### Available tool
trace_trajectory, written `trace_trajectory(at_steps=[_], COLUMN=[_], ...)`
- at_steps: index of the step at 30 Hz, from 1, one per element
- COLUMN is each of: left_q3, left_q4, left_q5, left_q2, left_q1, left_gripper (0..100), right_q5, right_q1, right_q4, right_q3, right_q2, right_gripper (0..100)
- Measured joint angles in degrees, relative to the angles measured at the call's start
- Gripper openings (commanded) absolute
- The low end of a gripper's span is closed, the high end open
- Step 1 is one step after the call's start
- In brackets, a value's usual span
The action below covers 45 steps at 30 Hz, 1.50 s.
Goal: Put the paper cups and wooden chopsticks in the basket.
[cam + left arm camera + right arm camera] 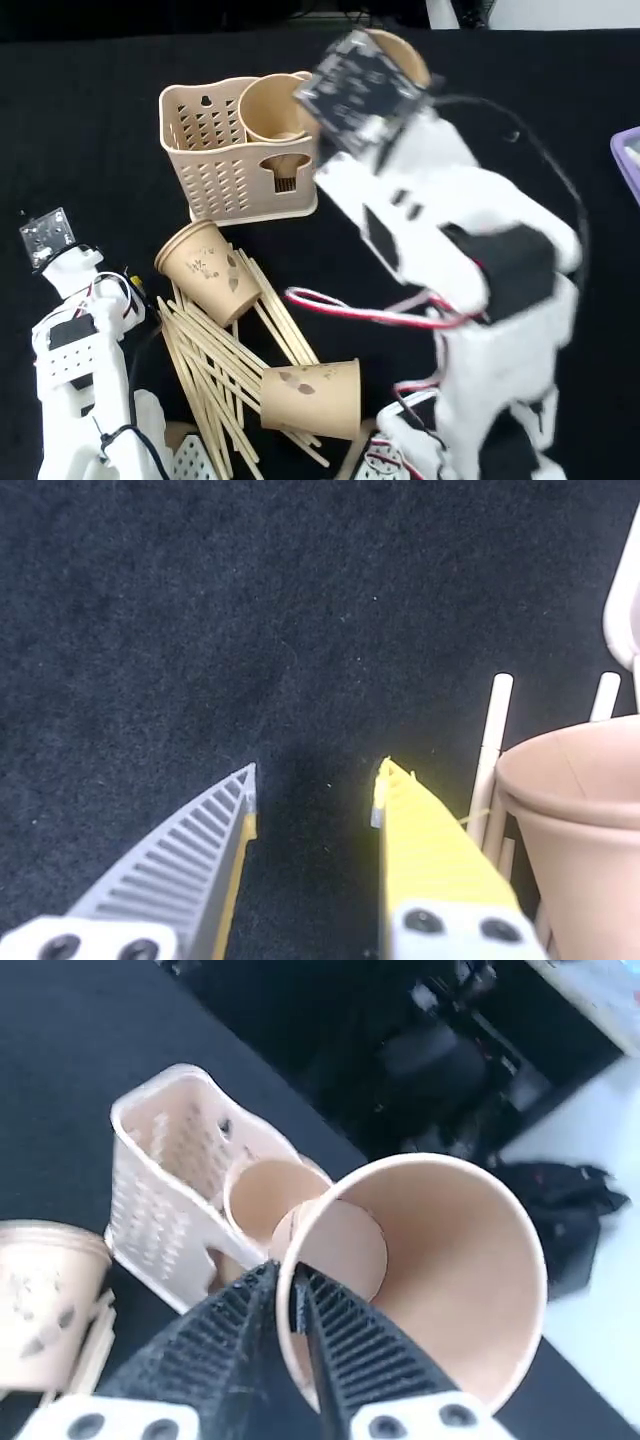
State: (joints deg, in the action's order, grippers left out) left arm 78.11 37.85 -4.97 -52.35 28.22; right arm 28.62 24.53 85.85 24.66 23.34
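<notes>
The right arm's black gripper point(290, 1278) pinches the rim of a tan paper cup point(440, 1250) just beside the beige perforated plastic basket point(225, 170) with a second cup point(270, 105) inside it, while the left gripper point(315, 785), its jaws spread, hovers near the pale wooden chopsticks point(215, 360)

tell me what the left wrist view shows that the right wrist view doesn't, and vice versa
Left wrist view: its open grey-and-yellow end effector, holding nothing. Right wrist view: its black end effector shut on a tan paper cup by its rim, and the beige perforated plastic basket holding a second cup. Both: the black table cloth, wooden chopsticks and another paper cup beside them.
</notes>
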Motion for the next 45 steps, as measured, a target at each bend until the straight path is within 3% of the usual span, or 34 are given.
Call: trace_trajectory(at_steps=[16,19,24,37,45], left_q3=[0.00,0.00,0.00,0.00,0.00], left_q4=[0.00,0.00,0.00,0.00,0.00], left_q5=[0.00,0.00,0.00,0.00,0.00], left_q2=[0.00,0.00,0.00,0.00,0.00], left_q1=[0.00,0.00,0.00,0.00,0.00], left_gripper=[20,20,20,20,20], right_q5=[0.00,0.00,0.00,0.00,0.00], right_q1=[2.73,2.73,2.73,2.73,3.96], right_q4=[-2.55,-2.29,0.09,13.54,13.54], right_q3=[15.74,15.91,16.26,24.35,7.91], right_q2=[-25.93,-26.99,-26.99,-22.33,-2.20], right_gripper=[1.6,8.1,23.4,14.6,14.9])
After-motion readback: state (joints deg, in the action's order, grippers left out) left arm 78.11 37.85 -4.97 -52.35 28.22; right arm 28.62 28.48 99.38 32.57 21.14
